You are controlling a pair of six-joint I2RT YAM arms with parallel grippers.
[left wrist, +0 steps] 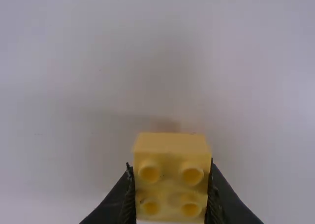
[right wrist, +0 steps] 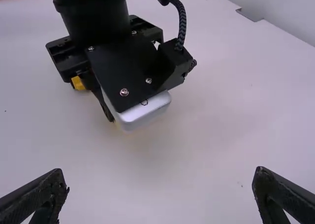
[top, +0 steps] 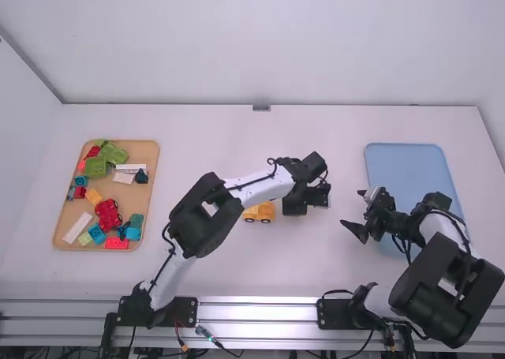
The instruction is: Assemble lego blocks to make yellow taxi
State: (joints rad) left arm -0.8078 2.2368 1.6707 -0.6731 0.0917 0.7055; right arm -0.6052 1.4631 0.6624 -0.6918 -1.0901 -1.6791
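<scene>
In the high view my left gripper (top: 296, 209) is at mid-table, just right of the yellow taxi base (top: 259, 212) with black wheels. The left wrist view has a yellow block (left wrist: 171, 177) with studs, and my left gripper (left wrist: 171, 194) is opening around it. My right gripper (top: 357, 211) stands open at the near left of the blue tray in the high view; in the right wrist view, my right gripper (right wrist: 160, 187) has widely parted fingers with nothing between them. A bit of yellow (right wrist: 78, 83) peeks out beneath the left gripper's body there.
A wooden tray (top: 59, 233) of mixed red, green, blue, white and yellow blocks lies at the left. The blue tray (top: 406, 166) lies at the right, partly under the right arm. White table surface (top: 237, 146) stretches behind the left arm.
</scene>
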